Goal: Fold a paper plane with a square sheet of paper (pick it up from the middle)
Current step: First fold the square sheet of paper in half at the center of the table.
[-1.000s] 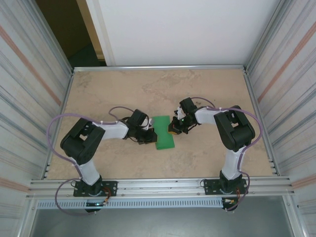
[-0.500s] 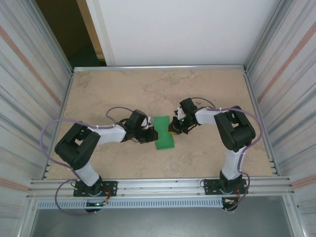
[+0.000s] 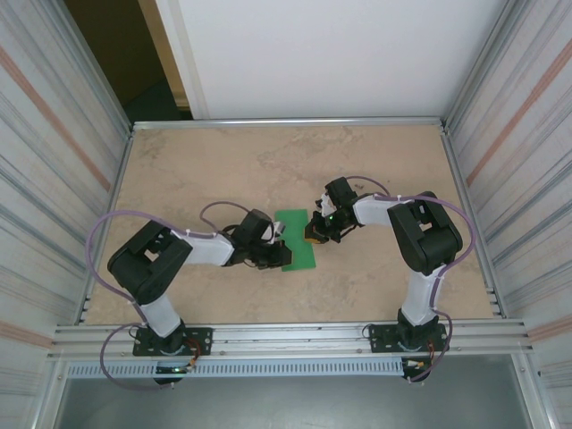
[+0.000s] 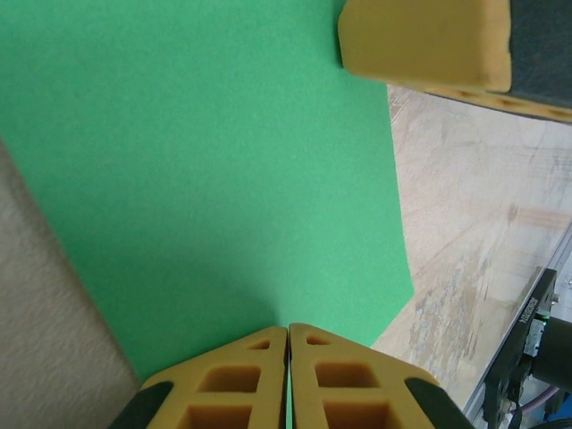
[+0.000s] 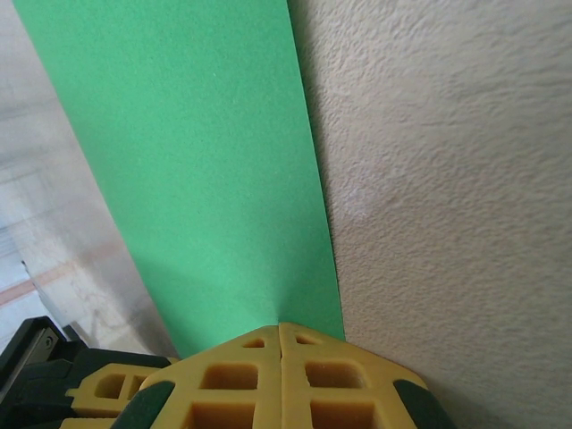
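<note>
Square sheet of paper (image 3: 297,239), showing as a narrow green rectangle, is sitting low over the middle of the surface (image 3: 214,170), between both arms. Left arm (image 3: 206,246) is carrying its wrist nearer and further in along the paper's left edge than a second ago, likely working a fold across; right arm (image 3: 380,210) is staying put, bent low. Left fingers (image 4: 192,393) and right fingers (image 5: 228,384) are pressing together, each with its tips on top of the paper.

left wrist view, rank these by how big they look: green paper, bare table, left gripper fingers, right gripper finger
1. green paper, largest by far
2. table
3. left gripper fingers and right gripper finger: roughly alike, and nearness to the camera skews both, so unranked
</note>
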Motion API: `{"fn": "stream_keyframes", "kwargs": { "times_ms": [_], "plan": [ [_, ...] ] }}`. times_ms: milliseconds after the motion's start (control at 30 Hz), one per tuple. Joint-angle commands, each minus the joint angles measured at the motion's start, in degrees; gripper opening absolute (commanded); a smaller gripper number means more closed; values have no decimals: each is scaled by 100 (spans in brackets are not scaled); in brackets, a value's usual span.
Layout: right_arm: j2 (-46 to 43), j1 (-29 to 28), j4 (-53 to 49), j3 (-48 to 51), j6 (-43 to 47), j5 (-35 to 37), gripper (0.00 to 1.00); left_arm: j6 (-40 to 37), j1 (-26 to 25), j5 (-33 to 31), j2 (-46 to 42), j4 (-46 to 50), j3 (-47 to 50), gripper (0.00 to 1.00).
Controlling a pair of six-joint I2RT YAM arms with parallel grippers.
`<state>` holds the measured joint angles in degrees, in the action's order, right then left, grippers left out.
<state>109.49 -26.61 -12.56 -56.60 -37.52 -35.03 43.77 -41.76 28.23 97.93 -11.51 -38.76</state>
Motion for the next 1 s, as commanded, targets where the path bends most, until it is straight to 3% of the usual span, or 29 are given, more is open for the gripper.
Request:
{"fn": "stream_keyframes", "kwargs": {
  "times_ms": [0, 333, 600, 800, 967],
  "plan": [
    [1103, -37, -971, 624, -171, 1897, 0, -113, -56, -365, -59, 858, 469, 10],
    [1094, -46, -838, 664, -262, 1825, 0, -210, -421, -461, -592, 1371, 528, 10],
    [271, -59, -1011, 175, -296, 1252, 4, -312, -137, -469, -1451, 1603, 11, 12],
    [-1006, -64, -939, -301, -314, 839, 20, -44, 464, -280, -1393, 1144, -237, 17],
    [-1843, -14, -782, 40, -449, 1260, 36, 75, 599, -9, -886, 796, -572, 20]
  ]
}}
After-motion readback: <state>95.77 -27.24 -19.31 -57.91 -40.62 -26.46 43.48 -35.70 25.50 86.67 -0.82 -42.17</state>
